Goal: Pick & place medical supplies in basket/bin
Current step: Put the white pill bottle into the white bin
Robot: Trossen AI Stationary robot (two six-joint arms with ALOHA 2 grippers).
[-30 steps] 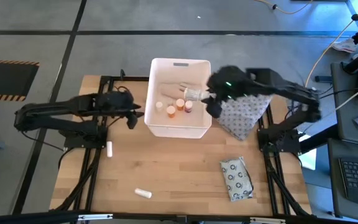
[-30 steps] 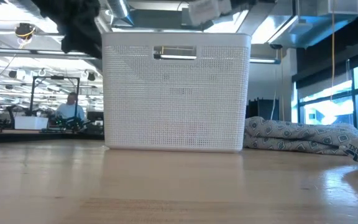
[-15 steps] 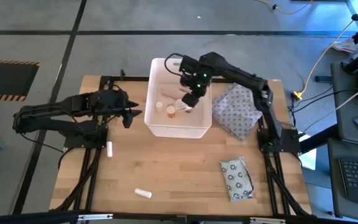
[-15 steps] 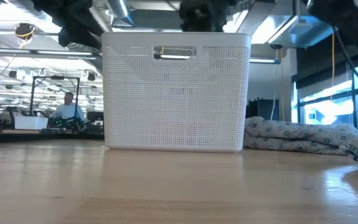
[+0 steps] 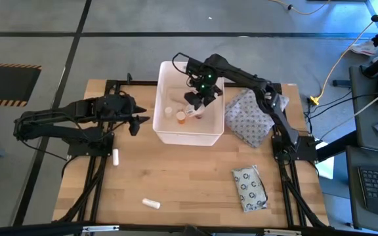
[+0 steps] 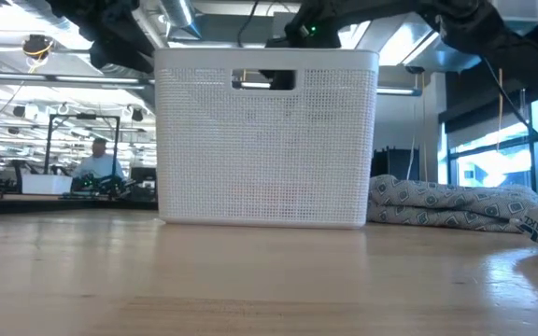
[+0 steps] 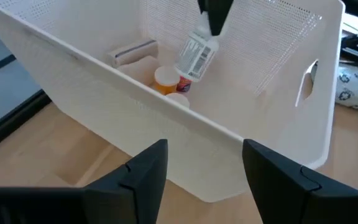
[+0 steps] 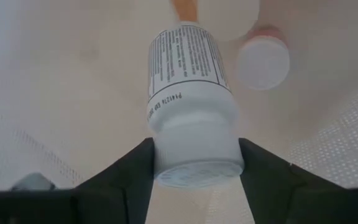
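Note:
The white bin point(image 5: 188, 136) stands at the table's far middle. Inside it are white-capped orange bottles point(image 7: 165, 79) and a tan box point(image 7: 133, 52). My right gripper point(image 5: 197, 102) reaches down into the bin, shut on a white labelled pill bottle point(image 8: 190, 74). My left gripper point(image 7: 201, 169) waits open just outside the bin's left wall, nothing between its fingers. Two small white vials point(image 5: 115, 157) point(image 5: 151, 204) lie on their sides on the table's left and near parts. The flat grey ring-printed packet point(image 5: 249, 189) lies flat at the near right. My right gripper pinches the bottle's upper end point(image 8: 194, 146) between its two fingers point(image 8: 261, 175), one on each side. The fingers come steeply from above. The bottle hangs tilted below them point(image 7: 194, 55), inside the bin walls and over the white-capped orange bottles.
A grey dotted cloth bundle point(image 5: 251, 118) lies against the bin's right side. In the low view the bin's wall with the handle slot point(image 6: 264, 80) hides what is inside. A person sits far off in the room behind the table.
My right gripper has swung from over the bin's right edge toward the left, to a spot over the bin's middle, and has sunk inside. It has tipped from near level to steeply down. The bottle went with it and now hangs where it lay level before.

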